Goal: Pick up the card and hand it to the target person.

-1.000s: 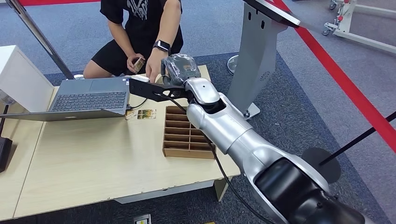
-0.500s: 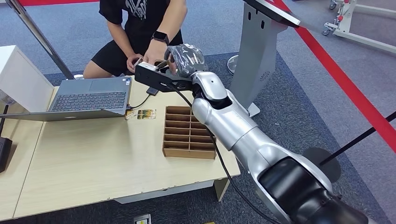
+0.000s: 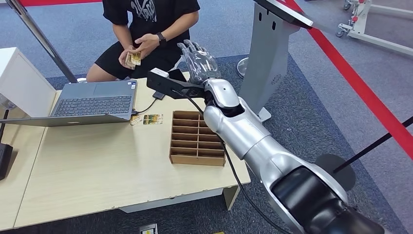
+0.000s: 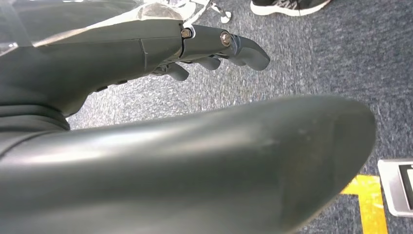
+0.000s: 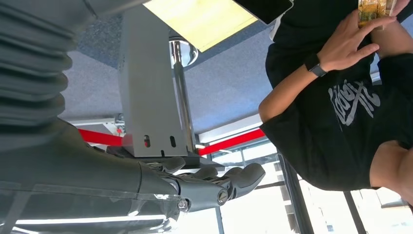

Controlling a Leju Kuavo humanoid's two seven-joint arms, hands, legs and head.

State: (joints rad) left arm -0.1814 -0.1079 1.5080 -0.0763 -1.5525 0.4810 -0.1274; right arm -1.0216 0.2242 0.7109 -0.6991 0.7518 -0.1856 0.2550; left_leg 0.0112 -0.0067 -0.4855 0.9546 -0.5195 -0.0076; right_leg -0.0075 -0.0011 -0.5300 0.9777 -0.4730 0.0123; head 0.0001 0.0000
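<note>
My right hand (image 3: 198,59) is raised over the table's far edge, fingers spread and straight with nothing in them; the right wrist view shows the same empty hand (image 5: 207,185). The seated person (image 3: 146,19) across the table holds a small stack of yellowish cards (image 3: 132,59) in both hands, low over the lap, also seen as cards (image 5: 374,9) in the right wrist view. Another patterned card (image 3: 152,119) lies on the table (image 3: 97,170) by the laptop's corner. My left hand (image 4: 214,44) hangs over the carpet, its fingers loosely extended and holding nothing.
An open grey laptop (image 3: 92,102) sits at the table's back left. A brown slotted wooden box (image 3: 197,139) stands under my right forearm. A grey kiosk stand (image 3: 270,53) rises to the right, beyond it a raised red barrier belt (image 3: 360,87).
The person took the card from my right hand and drew the reaching hand back to the other over the lap. My right hand went from curled to spread and rose slightly.
</note>
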